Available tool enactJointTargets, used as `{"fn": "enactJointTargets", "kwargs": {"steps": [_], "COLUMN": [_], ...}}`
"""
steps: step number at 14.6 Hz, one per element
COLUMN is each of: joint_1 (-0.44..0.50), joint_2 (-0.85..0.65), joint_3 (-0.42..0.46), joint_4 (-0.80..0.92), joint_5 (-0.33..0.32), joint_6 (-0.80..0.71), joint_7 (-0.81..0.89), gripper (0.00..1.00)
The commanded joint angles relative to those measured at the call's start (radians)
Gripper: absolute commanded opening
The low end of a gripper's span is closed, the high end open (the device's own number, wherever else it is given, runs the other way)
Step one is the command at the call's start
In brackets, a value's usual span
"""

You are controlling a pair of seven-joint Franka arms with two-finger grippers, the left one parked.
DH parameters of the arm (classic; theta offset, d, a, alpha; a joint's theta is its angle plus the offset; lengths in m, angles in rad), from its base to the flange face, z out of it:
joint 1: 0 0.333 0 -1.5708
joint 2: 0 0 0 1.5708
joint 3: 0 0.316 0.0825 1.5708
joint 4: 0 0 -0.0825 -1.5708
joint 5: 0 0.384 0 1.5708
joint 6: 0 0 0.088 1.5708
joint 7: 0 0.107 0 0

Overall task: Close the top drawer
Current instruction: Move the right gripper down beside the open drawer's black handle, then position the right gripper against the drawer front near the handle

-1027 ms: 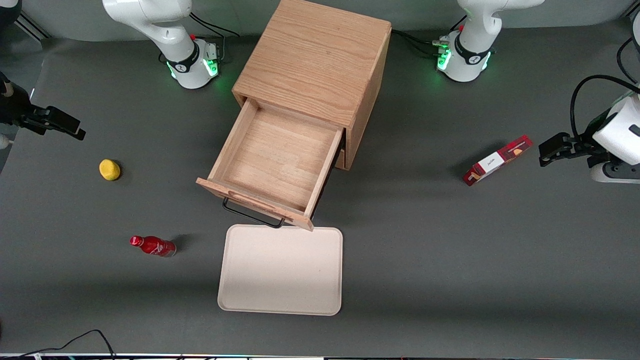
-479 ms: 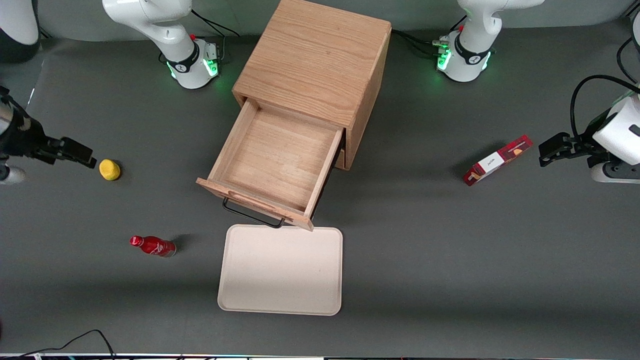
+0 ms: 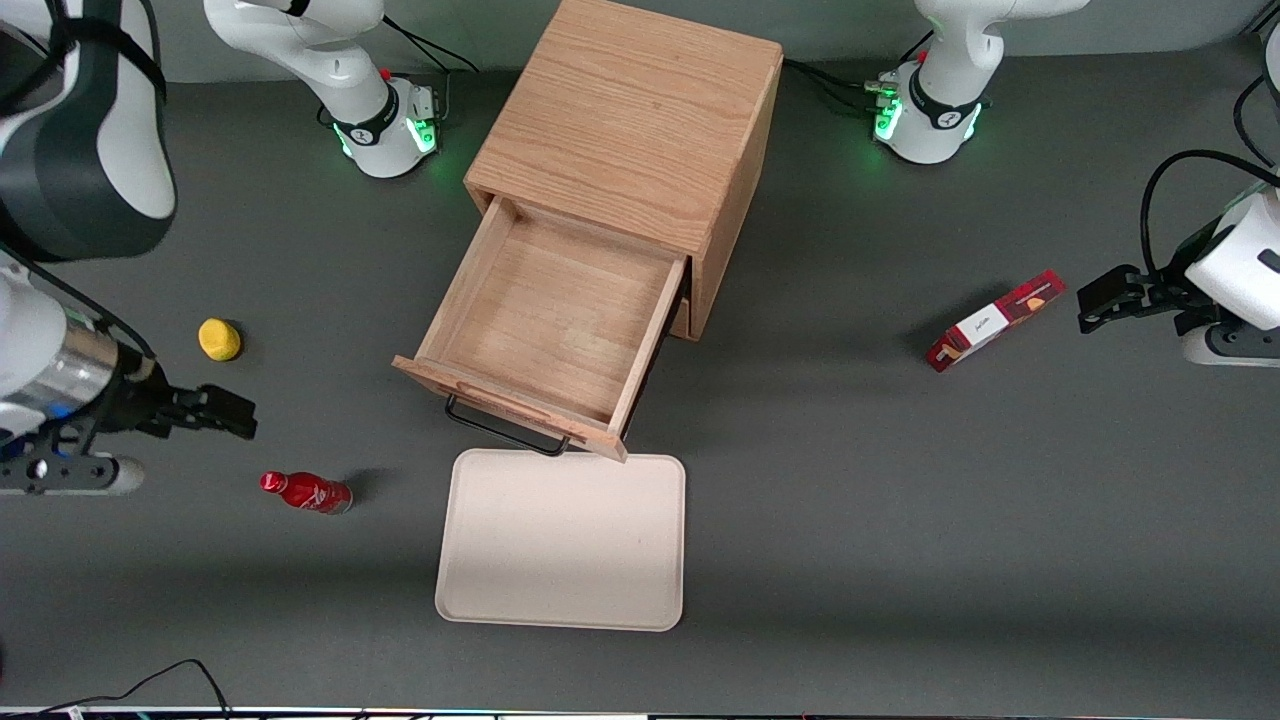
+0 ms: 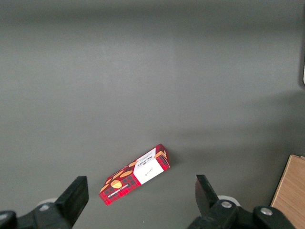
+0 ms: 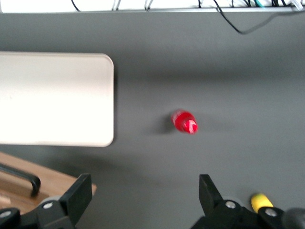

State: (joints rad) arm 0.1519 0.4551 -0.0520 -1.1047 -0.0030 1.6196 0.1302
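Observation:
The top drawer (image 3: 545, 320) of the oak cabinet (image 3: 630, 130) stands pulled far out, empty, its front panel and thin black wire handle (image 3: 505, 428) nearest the front camera, just above the tray's edge. A corner of its front and handle (image 5: 21, 177) shows in the right wrist view. My gripper (image 3: 232, 415) hovers over the table toward the working arm's end, well apart from the drawer, between the lemon and the red bottle. It is open and empty (image 5: 145, 193).
A beige tray (image 3: 560, 540) lies nearer the camera than the drawer front, also in the right wrist view (image 5: 55, 98). A red bottle (image 3: 306, 492) (image 5: 185, 122) lies beside the gripper, a yellow lemon (image 3: 219, 339) (image 5: 259, 202) farther from the camera. A red box (image 3: 995, 320) lies toward the parked arm's end.
My arm has swung nearer the front camera and toward the drawer, from beside the lemon to between lemon and bottle. The drawer has not moved.

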Motion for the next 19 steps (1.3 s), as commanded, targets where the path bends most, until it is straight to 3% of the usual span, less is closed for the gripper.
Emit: {"fn": "enactJointTargets", "kwargs": {"steps": [1,4,6,11,19], "joint_1": [0.003,0.003,-0.015,-0.017,-0.018], "joint_2": [0.117,0.16,0.183,0.237,0.332], "joint_3": [0.033,0.087,0.174,0.303,0.354], "joint_4": [0.149,0.151,0.149,0.149,0.143], "joint_5": [-0.009,-0.008,-0.006,-0.005,0.008], "joint_6": [0.041,0.063,0.065,0.072,0.077], "joint_7": [-0.093,-0.256,-0.343,-0.397,-0.472], "gripper": [1.0,1.0,1.0,1.0,1.0]}}
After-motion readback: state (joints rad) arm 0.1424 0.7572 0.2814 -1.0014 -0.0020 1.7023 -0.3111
